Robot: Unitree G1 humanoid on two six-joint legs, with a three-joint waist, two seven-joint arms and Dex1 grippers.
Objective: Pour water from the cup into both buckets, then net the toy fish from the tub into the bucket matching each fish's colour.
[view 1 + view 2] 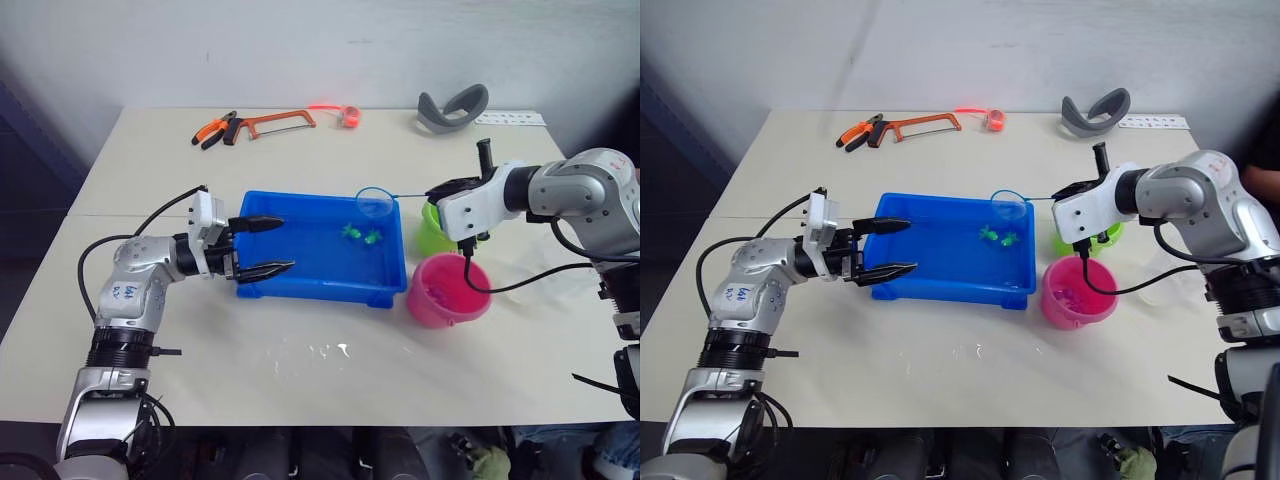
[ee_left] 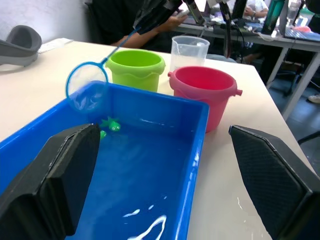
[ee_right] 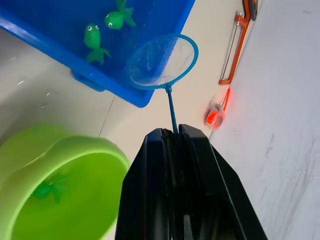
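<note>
Blue tub (image 1: 300,275) at the middle of the pale counter (image 1: 330,370), holding water and two green fish (image 1: 361,235) near its right end. Left claw (image 1: 262,246): fingers spread wide, empty, straddling the tub's front wall at its left end, one finger over the water and one outside the front rim. Right claw (image 3: 172,145): fingers pressed together, pinching the thin handle of the net (image 1: 375,201); the hoop hangs over the tub's far right corner, above the fish and apart from them, its mesh empty. Green bucket (image 2: 135,67) just right of the tub, under the right claw, with one green fish (image 3: 49,190) inside. Pink bucket (image 1: 448,290) in front of it, beside the tub's near right corner, with pink fish (image 1: 437,293) at its bottom. Clear cup (image 2: 189,51) upright just behind the pink bucket, seen from the left wrist. Hacksaw (image 1: 280,123) and pliers (image 1: 215,130) lie at the counter's far edge; a grey headband-like object (image 1: 452,108) lies to the far right.
</note>
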